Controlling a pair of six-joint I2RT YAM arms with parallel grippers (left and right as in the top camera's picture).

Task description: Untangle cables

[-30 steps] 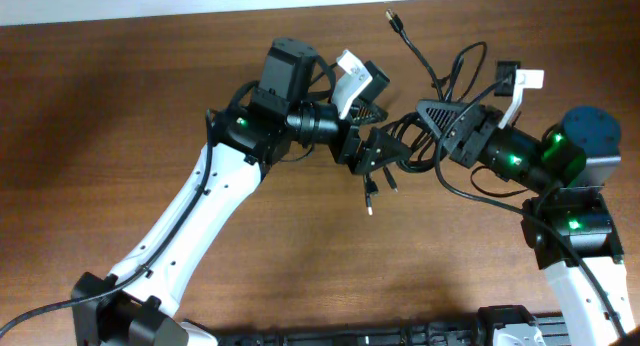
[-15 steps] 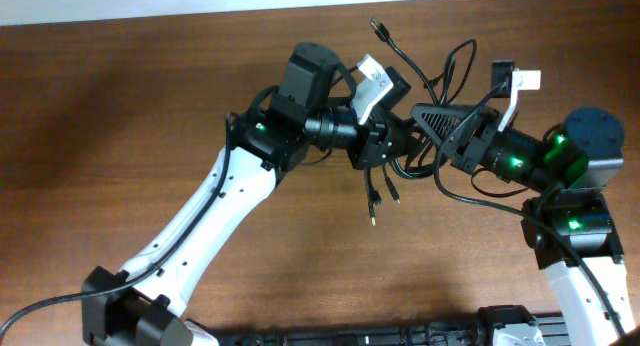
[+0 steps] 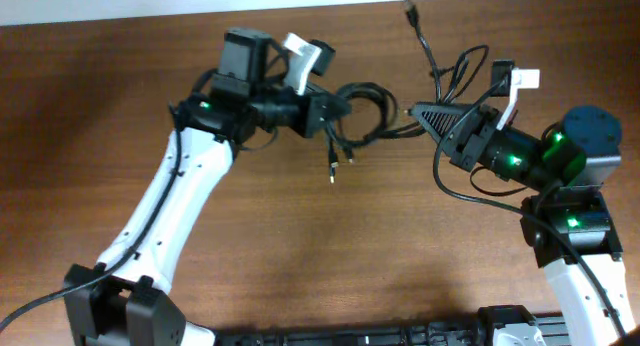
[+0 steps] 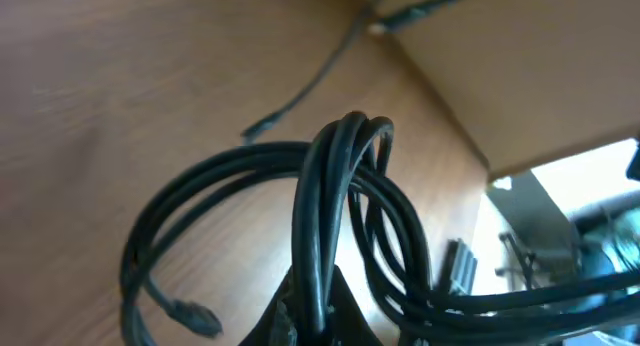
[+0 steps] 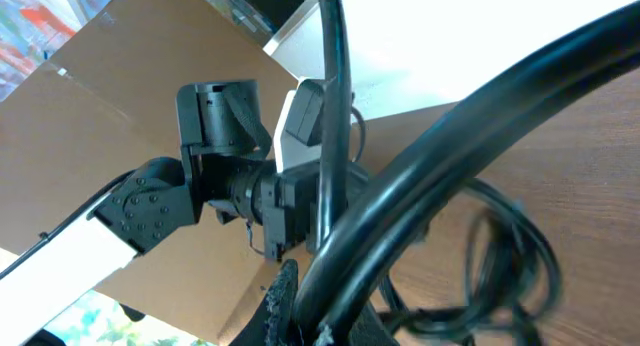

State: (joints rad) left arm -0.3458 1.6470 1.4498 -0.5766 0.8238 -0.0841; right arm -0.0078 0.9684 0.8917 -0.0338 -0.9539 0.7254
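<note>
The cables are thin black cords strung above the table between my two grippers. My left gripper is shut on a looped bundle, and two plug ends hang below it. In the left wrist view the bundle rises from between the jaws of the left gripper and a coil spreads to the left. My right gripper is shut on other strands. One strand runs up to a plug near the table's far edge. In the right wrist view thick-looking cords pass through the right gripper.
The brown wooden table has its far edge along the top of the overhead view. A black fixture lies at the near edge between the arm bases. The right arm's own wire loops beside its wrist.
The left gripper has shut on a cable loop and drawn it left, away from the right gripper. The tangle now stretches out between them. The right arm has stayed in place.
</note>
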